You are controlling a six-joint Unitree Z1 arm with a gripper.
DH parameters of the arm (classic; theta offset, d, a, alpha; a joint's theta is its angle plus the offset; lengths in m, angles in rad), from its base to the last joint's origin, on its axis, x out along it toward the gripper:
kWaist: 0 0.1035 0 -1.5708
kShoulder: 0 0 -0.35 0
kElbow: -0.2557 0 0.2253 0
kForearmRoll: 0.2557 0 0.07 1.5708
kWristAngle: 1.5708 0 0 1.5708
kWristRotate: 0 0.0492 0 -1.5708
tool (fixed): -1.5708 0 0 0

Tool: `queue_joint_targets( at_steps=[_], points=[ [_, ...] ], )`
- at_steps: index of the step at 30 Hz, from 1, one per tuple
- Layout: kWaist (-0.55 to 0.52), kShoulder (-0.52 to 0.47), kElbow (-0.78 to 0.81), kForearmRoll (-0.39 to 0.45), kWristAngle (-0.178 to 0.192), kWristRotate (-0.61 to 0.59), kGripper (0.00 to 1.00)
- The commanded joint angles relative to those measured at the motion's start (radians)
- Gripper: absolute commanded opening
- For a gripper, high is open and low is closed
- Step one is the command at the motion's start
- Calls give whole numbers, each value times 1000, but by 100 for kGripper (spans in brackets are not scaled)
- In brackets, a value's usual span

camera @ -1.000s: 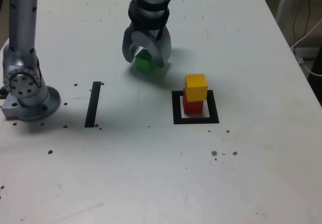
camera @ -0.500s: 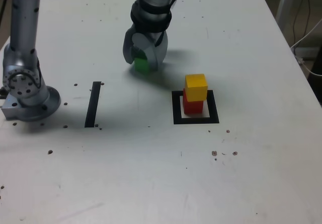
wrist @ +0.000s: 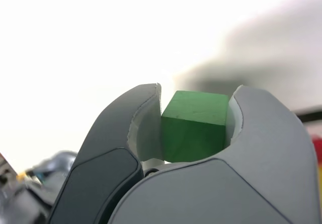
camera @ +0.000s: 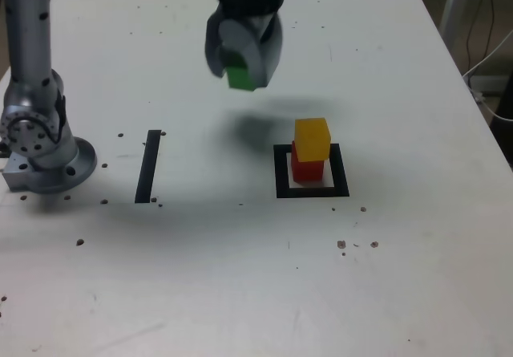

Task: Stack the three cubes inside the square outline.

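White table (camera: 385, 253), green cube gripped above it
The gripper (camera: 244, 72) clamps the green cube (wrist: 195, 126) beyond the square outline (camera: 283, 189); inside the outline, the yellow cube (camera: 313, 139) sits on the red cube (camera: 308, 171).

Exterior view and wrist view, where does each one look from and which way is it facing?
Exterior view: off the arm, above the table, looking down at a slant; the arm's base and the raised gripper show.
Wrist view: on the wrist, looking past the gripper's fingers toward the tabletop.
Shared: the green cube between the fingers.
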Motion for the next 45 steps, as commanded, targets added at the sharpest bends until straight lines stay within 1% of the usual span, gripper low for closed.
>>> queue_joint_targets(
  at_steps=[1,4,7,12,15,19,26,34,45],
  points=[
    [-36,-6,-105,135,-23,-75,1],
    [-84,5,-201,212,-58,-191,1],
    [-133,27,-286,259,-91,-300,1],
    [-203,82,-389,277,-148,-432,1],
    [-235,116,-423,274,-170,-495,1],
    [-263,152,-451,271,-176,-557,1],
    [-267,183,-437,274,-169,-599,1],
    [-268,211,-438,271,-171,-609,1],
    [-268,216,-428,258,-173,-624,3]
  ],
)
